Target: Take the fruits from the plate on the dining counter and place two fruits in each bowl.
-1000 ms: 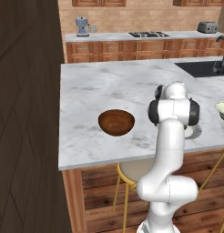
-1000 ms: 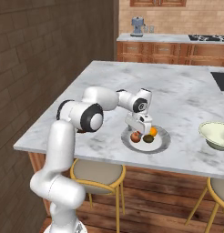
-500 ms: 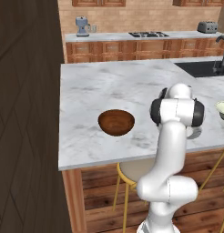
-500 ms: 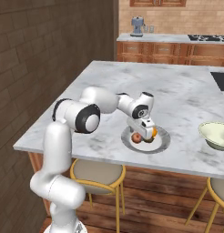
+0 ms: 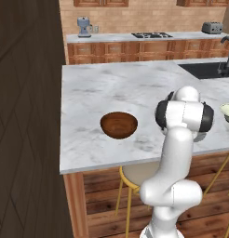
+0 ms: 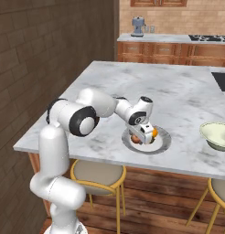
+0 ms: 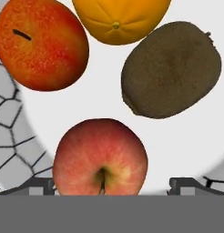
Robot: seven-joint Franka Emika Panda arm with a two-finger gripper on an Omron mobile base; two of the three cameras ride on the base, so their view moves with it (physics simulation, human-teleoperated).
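Marble table (image 6: 132,87) in a brick-and-wood kitchen, with a worktop and stove along the far wall. Near the front edge: grey-rimmed plate (image 6: 165,142), all four fruits on it, neither bowl filled.

Step in hand, by judgement: first pick, reaching down over the plate. Claw (image 6: 142,137) low above the plate in the right base view, jaws spread wide, nothing gripped. In the hand view, claw (image 7: 113,185) straddling the apple (image 7: 100,157), one fingertip (image 7: 41,184) on either side of it, stem end facing the camera. No contact to be made out between tips and fruit.

Around it on the white centre of the plate (image 7: 186,136): second red fruit (image 7: 41,43) at upper left, orange (image 7: 118,18) at top, kiwi (image 7: 170,68) at upper right. Orange and kiwi close together, perhaps touching; apple apart from the rest.

Next move, as a guess: down a little further, then closing on the widest part of the apple, then straight up to avoid nudging the neighbours.

Targets: pale bowl (image 6: 218,135) to the right of the plate, clearly apart from it; brown bowl (image 5: 118,124) to the left of the arm, well apart from the plate. Either one open for the first drop, two fruits each.
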